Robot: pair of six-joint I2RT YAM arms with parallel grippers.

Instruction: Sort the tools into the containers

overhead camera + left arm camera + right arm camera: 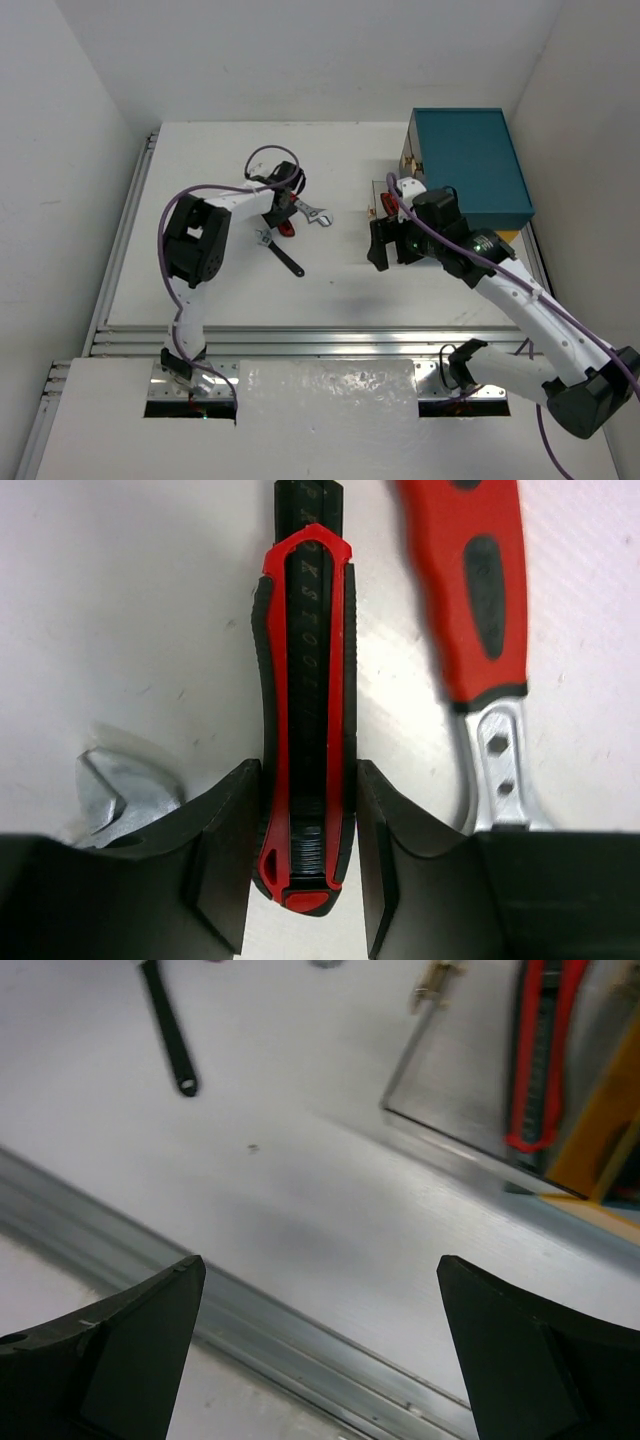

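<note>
My left gripper is down on the table with its fingers pressed on both sides of a red-and-black tool handle. A red-handled adjustable wrench lies just to its right, and a silver wrench head lies to its left. In the top view the left gripper is over the tool cluster, with a silver wrench and a black-handled wrench beside it. My right gripper is open and empty above the table, in front of the teal box. It is wide open in its wrist view.
A grey drawer stands pulled out from the box front and holds a red-and-black tool. It has a brass latch and a yellow band beside it. An aluminium rail runs along the table's near edge.
</note>
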